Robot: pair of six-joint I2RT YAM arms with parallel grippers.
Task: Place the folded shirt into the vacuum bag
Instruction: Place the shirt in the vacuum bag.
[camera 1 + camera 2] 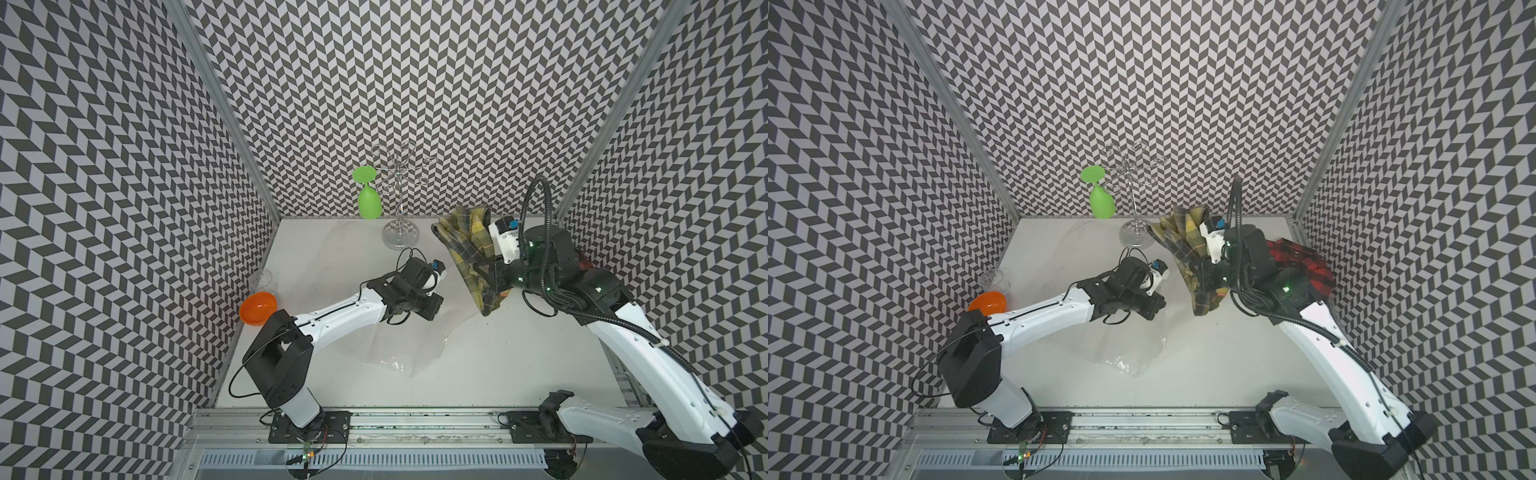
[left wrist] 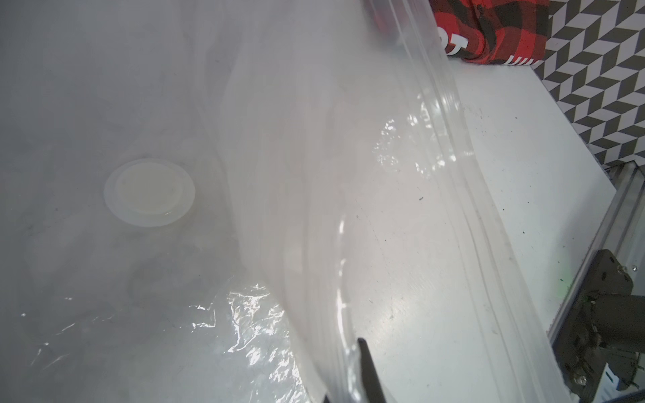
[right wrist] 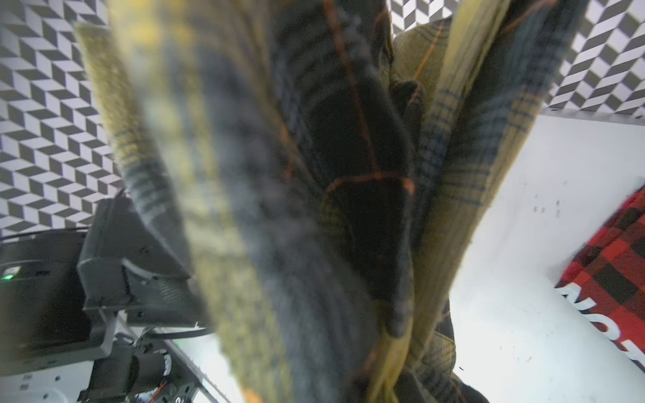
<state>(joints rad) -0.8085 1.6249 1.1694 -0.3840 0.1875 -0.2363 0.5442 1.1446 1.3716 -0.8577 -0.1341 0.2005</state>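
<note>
The vacuum bag lies crinkled and clear on the white table in both top views. My left gripper is shut on the bag's edge and holds it raised off the table. In the left wrist view the plastic runs up between the dark fingertips, with the round white valve cap and the zip strip showing. The folded shirt, yellow-and-grey plaid, hangs above the table's back right. My right gripper is shut on it. That fabric fills the right wrist view and hides the jaws.
A red-and-black plaid shirt lies on the table by the right wall, under the right arm. A wire glass rack with a green goblet stands at the back. An orange bowl and a clear cup sit by the left wall.
</note>
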